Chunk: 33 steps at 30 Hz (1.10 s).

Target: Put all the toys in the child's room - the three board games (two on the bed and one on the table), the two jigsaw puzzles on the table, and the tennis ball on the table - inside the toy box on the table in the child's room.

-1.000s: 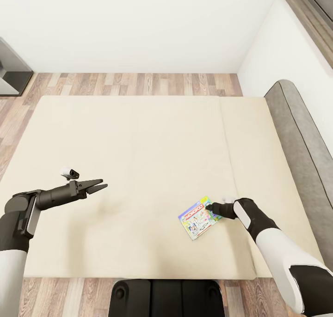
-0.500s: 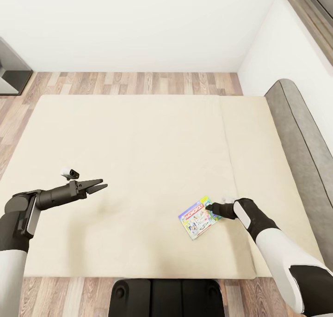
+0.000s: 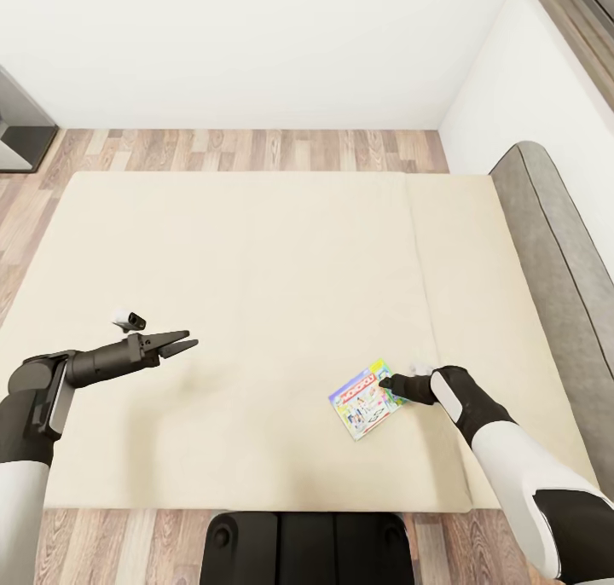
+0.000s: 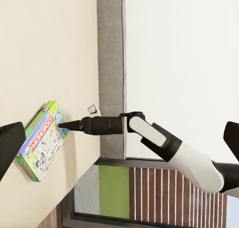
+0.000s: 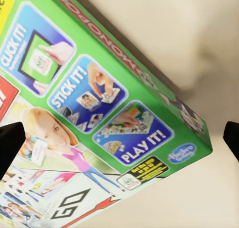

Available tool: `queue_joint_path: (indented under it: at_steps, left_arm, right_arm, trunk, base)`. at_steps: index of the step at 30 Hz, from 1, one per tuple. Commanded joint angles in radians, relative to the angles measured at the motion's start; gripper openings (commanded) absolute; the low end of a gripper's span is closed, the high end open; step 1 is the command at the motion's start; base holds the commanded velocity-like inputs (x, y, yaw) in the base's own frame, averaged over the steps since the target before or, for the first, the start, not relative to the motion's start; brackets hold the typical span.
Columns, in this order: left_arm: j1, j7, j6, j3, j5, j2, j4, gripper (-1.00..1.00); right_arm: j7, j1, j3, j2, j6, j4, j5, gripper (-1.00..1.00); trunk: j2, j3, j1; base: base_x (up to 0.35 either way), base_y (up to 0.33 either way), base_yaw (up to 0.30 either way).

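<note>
One board game [image 3: 362, 402], a thin white-and-green box with a red logo and cartoon art, lies flat on the beige mattress of the bed [image 3: 256, 261], near its front right. My right gripper [image 3: 384, 384] is at the box's right corner, and its jaws stand wide apart in the right wrist view, where the printed lid [image 5: 99, 113] looms close. The left wrist view shows the game [image 4: 40, 141] with the right gripper [image 4: 63, 124] touching its edge. Far to the left, my left gripper [image 3: 186, 342] hovers open over bare mattress, holding nothing.
The grey headboard [image 3: 554, 252] runs along the bed's right side against a white wall. Wood-plank floor [image 3: 256, 150] lies beyond the far edge of the bed, with dark grey furniture [image 3: 21, 133] at the far left. My black base [image 3: 307, 547] meets the bed's front edge.
The whole head view has shifted slightly, so the camera moved. Both arms and the board game are where they were.
</note>
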<state>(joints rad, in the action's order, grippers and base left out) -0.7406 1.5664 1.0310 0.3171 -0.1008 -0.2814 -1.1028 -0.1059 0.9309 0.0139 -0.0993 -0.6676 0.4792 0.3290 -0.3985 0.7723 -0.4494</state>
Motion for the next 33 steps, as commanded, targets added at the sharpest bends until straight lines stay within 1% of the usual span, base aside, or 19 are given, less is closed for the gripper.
queue_joint_path:
  at_steps: [1, 33]
  left_arm:
    - [0.000, 0.004, 0.011, 0.000, 0.001, 0.000, 0.000, 1.00]
    - [0.000, 0.004, 0.012, -0.001, 0.001, -0.001, -0.003, 1.00]
  right_arm:
    - [-0.003, 0.000, 0.001, -0.001, -0.004, 0.001, -0.002, 1.00]
    - [-0.003, 0.000, 0.001, 0.001, -0.004, 0.001, -0.002, 1.00]
  trunk:
    - [-0.002, 0.001, -0.001]
    - [-0.002, 0.005, -0.001]
  base:
    - [0.000, 0.000, 0.000]
    - [0.000, 0.000, 0.000]
